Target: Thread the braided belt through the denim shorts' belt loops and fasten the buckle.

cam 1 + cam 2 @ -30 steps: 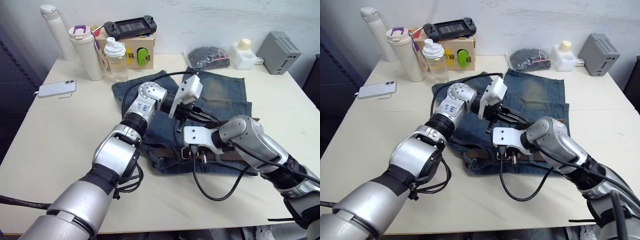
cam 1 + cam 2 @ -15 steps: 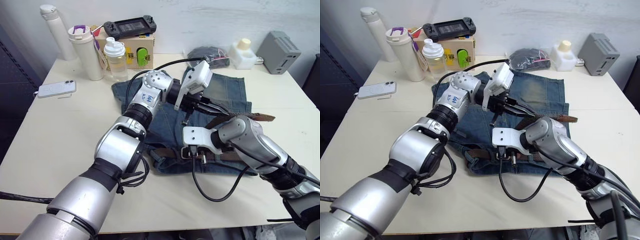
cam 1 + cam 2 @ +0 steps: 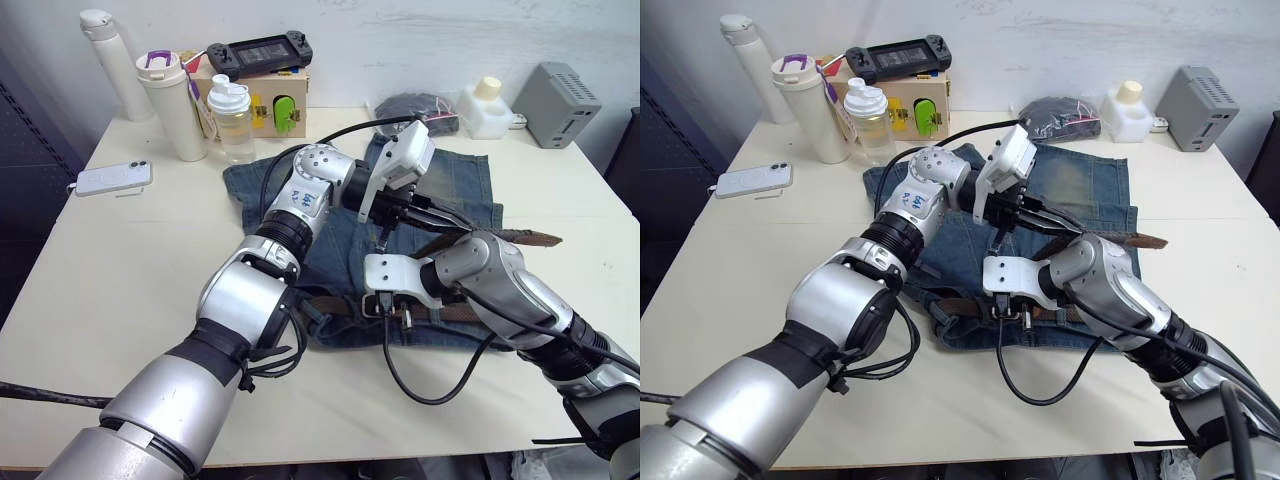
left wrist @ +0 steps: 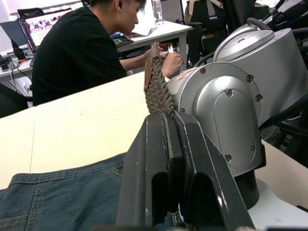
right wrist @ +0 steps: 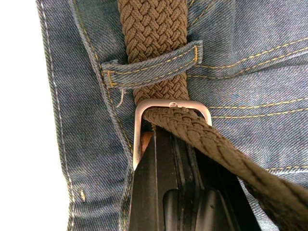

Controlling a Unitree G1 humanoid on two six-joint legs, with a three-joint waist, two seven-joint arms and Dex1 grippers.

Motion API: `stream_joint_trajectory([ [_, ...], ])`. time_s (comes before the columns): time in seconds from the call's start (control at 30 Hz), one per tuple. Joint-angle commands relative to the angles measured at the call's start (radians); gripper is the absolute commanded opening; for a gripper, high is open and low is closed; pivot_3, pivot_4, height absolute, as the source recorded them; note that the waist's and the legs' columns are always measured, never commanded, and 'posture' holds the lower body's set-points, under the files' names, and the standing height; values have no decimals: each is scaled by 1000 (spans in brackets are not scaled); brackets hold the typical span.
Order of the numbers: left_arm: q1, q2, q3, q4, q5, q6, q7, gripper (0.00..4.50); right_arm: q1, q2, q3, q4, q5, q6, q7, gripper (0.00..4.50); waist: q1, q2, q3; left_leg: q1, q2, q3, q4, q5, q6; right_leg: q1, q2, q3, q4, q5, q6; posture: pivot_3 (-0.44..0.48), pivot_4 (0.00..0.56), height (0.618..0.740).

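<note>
Left claw [image 4: 168, 144] pinching belt [image 4: 156, 91] aloft over shorts [image 3: 450, 185]; right claw [image 5: 178, 159] clamped at buckle [image 5: 171, 107].

Coarse woven braided belt [image 5: 153, 33], brushed-metal buckle [image 5: 172, 107], faded rough-cotton denim shorts [image 5: 82, 120].

The denim shorts [image 3: 455, 190] are faded blue with a yellowish worn patch on the leg at about 1 o'clock, and tan-gold stitching runs along the seams and the belt loops [image 5: 154, 61]. The braided belt [image 5: 153, 33] is dark olive-brown in a tight basket-weave plait, with a tan leather end tab [image 3: 540, 238]. The buckle [image 5: 171, 107] is brushed silver. Both pincers, left [image 4: 168, 159] and right [image 5: 178, 192], have black fingers. The counter [image 3: 120, 260] is pale cream.
</note>
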State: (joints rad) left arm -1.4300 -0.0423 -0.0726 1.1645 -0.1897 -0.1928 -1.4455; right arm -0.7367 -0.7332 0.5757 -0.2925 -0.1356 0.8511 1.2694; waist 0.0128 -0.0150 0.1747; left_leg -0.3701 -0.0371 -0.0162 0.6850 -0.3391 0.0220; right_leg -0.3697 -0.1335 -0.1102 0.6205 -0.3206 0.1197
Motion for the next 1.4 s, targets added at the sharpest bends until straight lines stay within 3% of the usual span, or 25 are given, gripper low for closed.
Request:
stream_joint_trajectory([
  [0.03,-32,9,130,-185,-125,3,85,0,157,47,148,62,39,44,13,27,-2,0,0,0,0,0,0,0,0,0,0,0,0,0,0,0,150,690],
  [0.2,115,158,146,-278,-88,44,120,0,179,41,16,-22,72,114,-33,27,-4,1,0,-2,0,0,0,0,0,-3,0,1,1,0,0,0,150,690],
  [0.3,259,255,130,-366,-45,54,140,0,187,68,-96,-80,115,196,-84,27,-10,2,1,-3,0,0,-1,0,0,-5,0,2,1,0,0,0,150,690],
  [0.37,415,313,103,-510,-13,58,162,0,174,115,-217,-124,164,297,-131,27,-16,2,1,-5,0,0,-1,0,0,-6,0,2,1,0,0,0,150,690],
  [0.63,766,387,28,-953,27,153,318,0,173,170,-502,-294,330,580,-256,27,5,9,7,-11,-1,-3,2,0,0,-10,-2,4,2,-1,-2,0,150,690],
  [0.73,833,390,9,-1069,31,205,378,0,193,201,-614,-377,370,672,-322,899,14,9,7,-11,-2,-3,2,0,0,-10,-4,4,2,-1,-2,0,150,690],
  [0.9,872,421,-18,-1118,52,218,415,0,245,165,-740,-545,425,721,-374,3151,15,10,7,-13,-3,-4,2,1,2,-11,-4,4,3,-1,-2,0,150,690],
  [0.97,880,432,-20,-1134,39,233,424,0,298,137,-748,-628,429,697,-415,4165,14,10,7,-14,-3,-4,1,1,2,-12,-4,4,4,-1,-2,0,150,690],
  [1.0,880,436,-21,-1138,36,235,426,0,315,132,-747,-651,432,689,-434,4451,14,10,7,-14,-3,-3,1,1,2,-12,-3,4,4,-1,-2,0,150,690],
  [1.17,874,437,-18,-1161,7,277,448,0,554,-4,-522,-755,320,434,-652,4451,14,10,7,-14,-4,-2,1,2,3,-13,-1,4,4,-1,-2,0,150,690],
  [1.4,852,445,-16,-1158,-18,302,454,0,701,19,-348,-694,107,214,-957,4451,14,10,7,-13,-4,-1,1,3,3,-12,0,4,5,-1,-2,0,150,690],
])
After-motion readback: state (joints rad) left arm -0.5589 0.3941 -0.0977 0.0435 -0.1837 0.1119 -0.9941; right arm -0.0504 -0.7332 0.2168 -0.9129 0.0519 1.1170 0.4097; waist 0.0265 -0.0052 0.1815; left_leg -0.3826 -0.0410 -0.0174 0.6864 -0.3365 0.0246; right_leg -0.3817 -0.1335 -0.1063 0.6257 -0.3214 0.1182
